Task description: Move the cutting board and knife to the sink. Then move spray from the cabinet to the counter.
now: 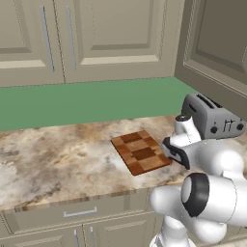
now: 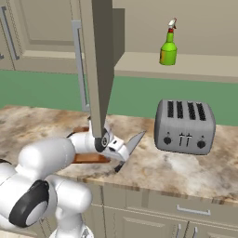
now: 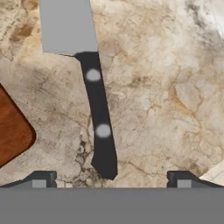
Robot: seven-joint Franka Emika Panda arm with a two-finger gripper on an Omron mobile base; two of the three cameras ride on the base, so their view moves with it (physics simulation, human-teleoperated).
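I see my gripper [image 3: 111, 181] spread wide over the knife [image 3: 97, 118], which lies on the table [image 3: 166, 87] just beside the board [image 3: 11, 127].

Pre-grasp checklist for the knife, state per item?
1. Gripper open: ok, fingertips wide apart.
2. Knife handle between the fingertips: ok, roughly centred.
3. Knife free on the counter: ok, lying flat beside the cutting board, not on it.
4. Toaster clear of the knife: ok.
5. Height above handle: cannot tell.
6. Spray on the open cabinet shelf: ok, upright.
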